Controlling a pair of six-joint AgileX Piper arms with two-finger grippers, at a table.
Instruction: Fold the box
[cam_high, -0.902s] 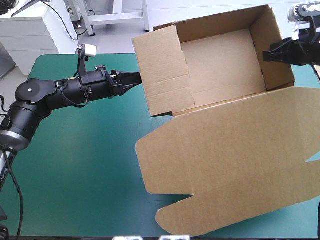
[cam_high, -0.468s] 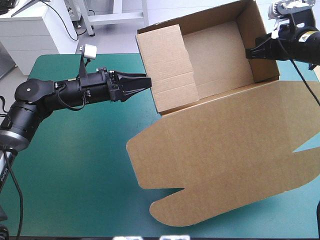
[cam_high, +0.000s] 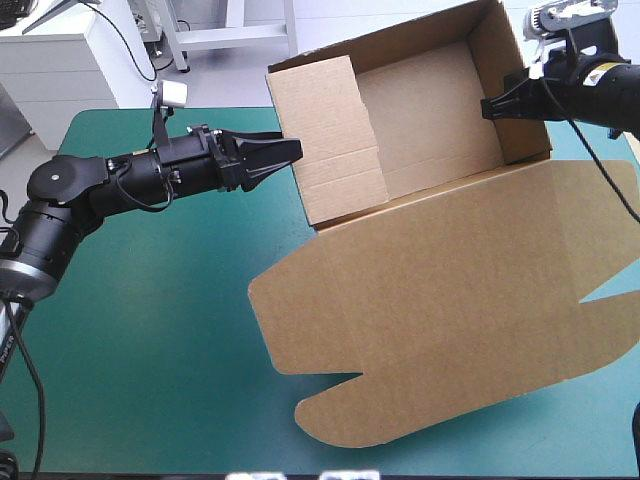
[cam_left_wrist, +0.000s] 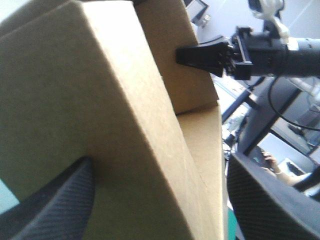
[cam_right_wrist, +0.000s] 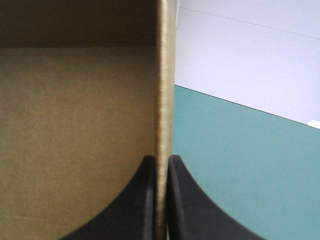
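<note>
Bare teal-green cover (cam_high: 150, 330) left of box (cam_high: 430, 290)

The brown corrugated-board box (cam_high: 430, 290) is dry, matt paper board, faintly ribbed on its walls, with pressed crease lines and a paler, rougher cut edge. The teal-green cover of the desk (cam_high: 170, 330) looks smooth and matt. The left arm's black fingers (cam_left_wrist: 55, 215) carry a fine woven-looking texture; the right arm's black fingers (cam_right_wrist: 187, 220) look smooth and matt. The black left arm (cam_high: 130, 185) has a glossy casing.
</note>
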